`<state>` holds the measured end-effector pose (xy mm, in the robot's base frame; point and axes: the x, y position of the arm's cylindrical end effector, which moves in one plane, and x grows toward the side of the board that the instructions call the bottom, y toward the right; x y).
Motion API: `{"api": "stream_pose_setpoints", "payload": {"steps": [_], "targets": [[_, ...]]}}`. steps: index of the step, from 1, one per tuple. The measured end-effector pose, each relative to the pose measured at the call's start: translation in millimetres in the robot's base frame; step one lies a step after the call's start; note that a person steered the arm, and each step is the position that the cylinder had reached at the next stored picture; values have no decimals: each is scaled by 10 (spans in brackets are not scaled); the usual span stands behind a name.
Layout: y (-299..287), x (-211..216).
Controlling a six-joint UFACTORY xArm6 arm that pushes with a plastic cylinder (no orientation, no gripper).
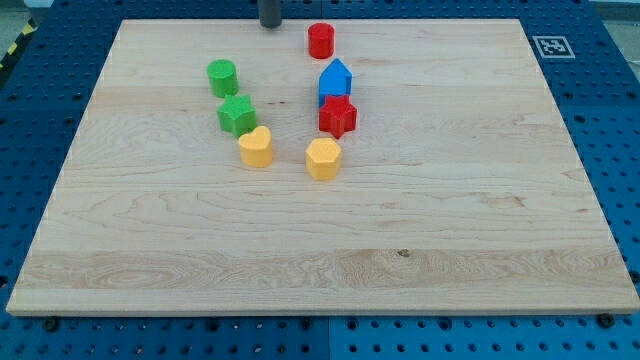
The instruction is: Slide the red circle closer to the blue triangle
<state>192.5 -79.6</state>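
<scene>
The red circle (321,40) is a short red cylinder near the board's top edge, just right of centre. The blue triangle (335,81) is a blue pointed block a little below it, with a small gap between them. My tip (271,24) is the lower end of a dark rod at the view's top edge, to the left of the red circle and apart from it.
A red star (338,116) touches the blue block's lower side. A yellow hexagon (323,158) and a yellow heart (256,147) lie lower. A green circle (222,77) and a green star (237,115) stand at the left. The wooden board (450,220) rests on a blue pegboard.
</scene>
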Motion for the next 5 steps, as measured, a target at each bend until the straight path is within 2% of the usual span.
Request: {"api": "stream_pose_setpoints", "payload": {"steps": [5], "targets": [[414, 100]]}}
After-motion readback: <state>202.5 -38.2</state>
